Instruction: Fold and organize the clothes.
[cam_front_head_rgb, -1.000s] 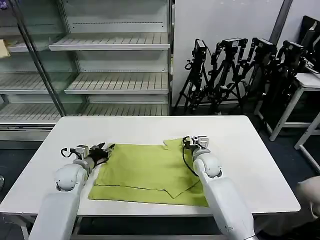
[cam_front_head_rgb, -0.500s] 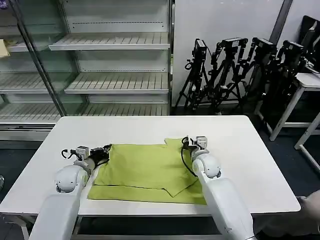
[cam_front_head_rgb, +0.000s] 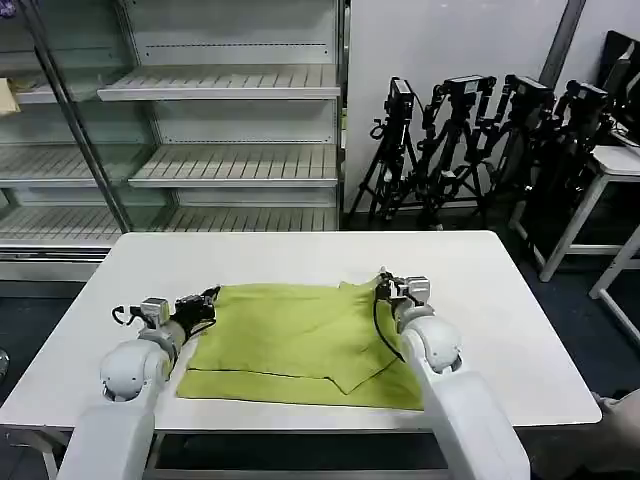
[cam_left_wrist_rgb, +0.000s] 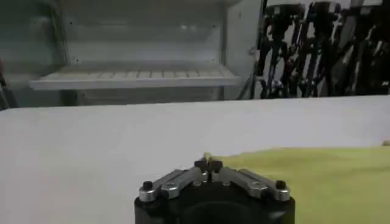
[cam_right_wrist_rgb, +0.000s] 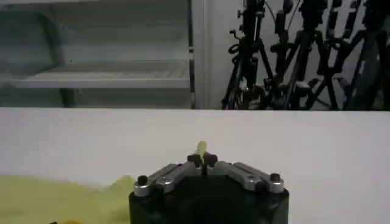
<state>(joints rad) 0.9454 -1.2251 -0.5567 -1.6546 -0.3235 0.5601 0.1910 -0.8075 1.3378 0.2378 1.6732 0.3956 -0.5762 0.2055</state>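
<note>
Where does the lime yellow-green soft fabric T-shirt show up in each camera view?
Head view: lime yellow-green T-shirt lies at the table's middle.
Left wrist view: lower right.
Right wrist view: lower left.
Shared landmark: black tripods beyond the white table.

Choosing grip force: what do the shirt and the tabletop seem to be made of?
T-shirt: soft matte knit, probably cotton; it drapes limp and creases at the folds. Table: smooth white matte board, likely laminate; flat, faint sheen. Left gripper and right gripper pinch its corners.

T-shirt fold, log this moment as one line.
left gripper: shut on T-shirt | right gripper: shut on T-shirt | table
</note>
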